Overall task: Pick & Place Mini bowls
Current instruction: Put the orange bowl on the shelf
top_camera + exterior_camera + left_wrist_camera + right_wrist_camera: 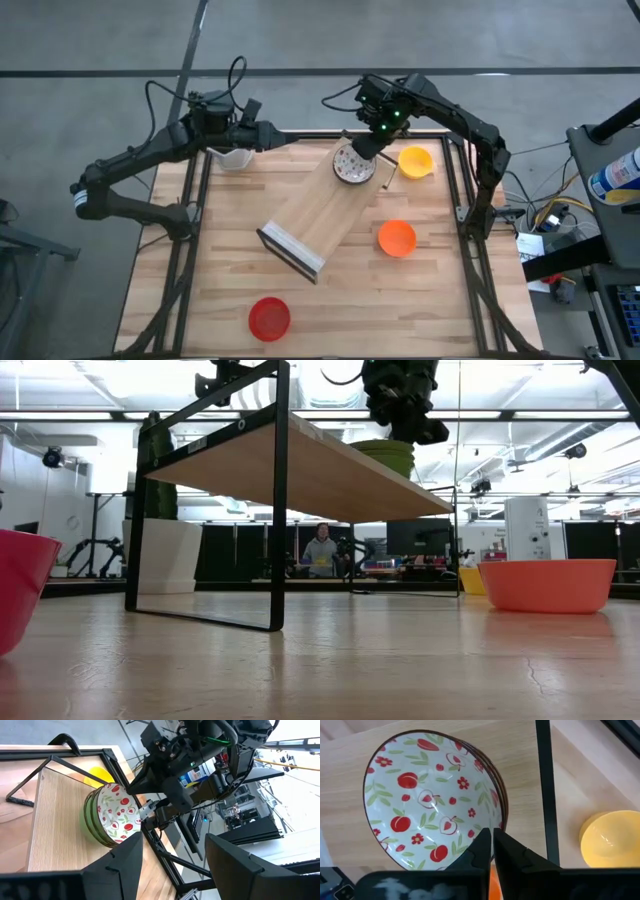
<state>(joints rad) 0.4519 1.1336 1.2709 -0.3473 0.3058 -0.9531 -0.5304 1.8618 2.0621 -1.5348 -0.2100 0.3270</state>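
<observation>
A stack of nested mini bowls (350, 166), green outside and white inside with red fruit and flowers (427, 802), stands on the far end of a raised wooden shelf (318, 215). My right gripper (492, 845) is shut at the stack's far-right rim, coming down from above (369, 149). A yellow bowl (415, 161), an orange bowl (396, 238) and a red bowl (268, 317) rest on the tabletop. My left gripper (175, 865) hangs open and empty over the table's far left (266, 134). My right gripper pinches the top patterned bowl's rim (498, 820) on the side toward the yellow bowl, one finger inside the bowl and one outside. The fingers slant steeply down from above. The bowl sits nested in the stack on the shelf.
The shelf's black metal frame (279, 490) lies diagonally across the table's middle. Under the left arm, a white pot (232, 158) stands at the far left. Black rails (455, 190) border the table. A person (321, 552) stands far off in the room behind.
</observation>
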